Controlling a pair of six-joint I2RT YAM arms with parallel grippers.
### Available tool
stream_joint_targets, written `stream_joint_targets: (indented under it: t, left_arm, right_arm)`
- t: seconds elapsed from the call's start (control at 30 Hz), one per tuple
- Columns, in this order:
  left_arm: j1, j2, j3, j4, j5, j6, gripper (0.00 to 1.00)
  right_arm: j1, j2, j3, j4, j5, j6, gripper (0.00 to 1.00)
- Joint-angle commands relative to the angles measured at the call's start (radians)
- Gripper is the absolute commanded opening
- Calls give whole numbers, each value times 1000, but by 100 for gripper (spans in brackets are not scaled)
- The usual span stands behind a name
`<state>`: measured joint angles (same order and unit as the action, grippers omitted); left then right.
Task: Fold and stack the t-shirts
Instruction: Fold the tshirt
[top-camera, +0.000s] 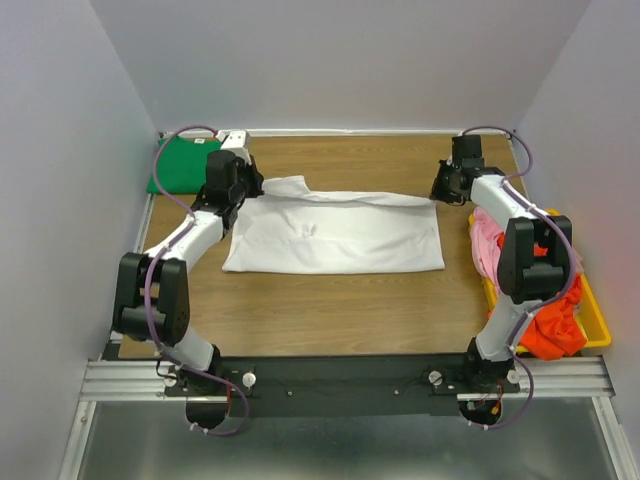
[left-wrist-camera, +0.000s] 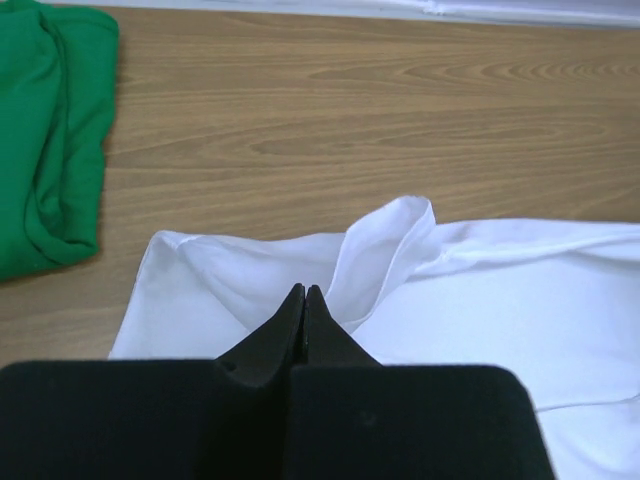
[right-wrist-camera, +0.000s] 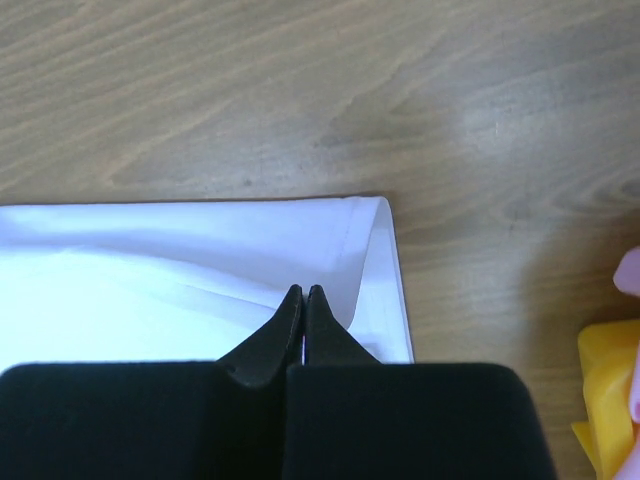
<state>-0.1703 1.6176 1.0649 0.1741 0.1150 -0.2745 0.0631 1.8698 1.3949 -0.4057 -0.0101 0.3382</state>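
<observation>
A white t-shirt (top-camera: 340, 240) lies spread across the middle of the table, its far edge turned over towards the front. My left gripper (top-camera: 243, 190) is at its far left corner, and in the left wrist view it (left-wrist-camera: 304, 290) is shut, with a raised fold of the white cloth (left-wrist-camera: 400, 240) running into the tips. My right gripper (top-camera: 442, 188) is at the far right corner, and in the right wrist view it (right-wrist-camera: 303, 290) is shut on the turned-over edge (right-wrist-camera: 370, 250). A folded green t-shirt (top-camera: 185, 165) lies at the back left, also in the left wrist view (left-wrist-camera: 45, 140).
A yellow bin (top-camera: 598, 325) at the right edge holds a pink t-shirt (top-camera: 487, 245) and an orange-red one (top-camera: 555, 330). Grey walls close in the back and both sides. Bare wood shows in front of the white shirt (top-camera: 330, 310).
</observation>
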Motion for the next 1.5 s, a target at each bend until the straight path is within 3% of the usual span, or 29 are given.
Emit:
stream_joint_targets:
  t: [0.0, 0.6, 0.63, 0.67, 0.7, 0.73, 0.8, 0.83, 0.93, 1.03, 1.47]
  left_arm:
    - [-9, -126, -123, 94, -37, -60, 0]
    - [-51, -415, -499, 131, -107, -161, 0]
    - [-52, -436, -517, 125, -107, -167, 2]
    - [-60, -484, -535, 119, -107, -181, 21]
    - [-64, -511, -554, 111, -135, -193, 31]
    - [-69, -540, -594, 90, -143, -225, 41]
    - [-75, -629, -637, 61, -159, -252, 55]
    - [-77, -657, -643, 27, -163, -268, 57]
    - [-84, -720, -649, -2, -173, -279, 60]
    - [-90, -670, -613, 7, -181, -270, 60]
    - [-184, -101, -264, 220, -210, -238, 61]
  right_arm:
    - [-6, -75, -71, 41, -5, 1, 0]
    - [-6, -204, -286, 116, 38, 19, 0]
    - [-6, -211, -298, 117, 39, 22, 1]
    - [-6, -228, -316, 119, 45, 25, 4]
    - [-6, -236, -316, 119, 47, 25, 11]
    - [-5, -250, -335, 119, 47, 33, 31]
    - [-5, -296, -352, 119, 61, 41, 46]
    - [-5, -313, -358, 119, 64, 44, 52]
    - [-3, -360, -341, 119, 50, 41, 57]
    - [0, -368, -312, 122, 16, 36, 58]
    - [17, -225, -272, 215, -163, 22, 58]
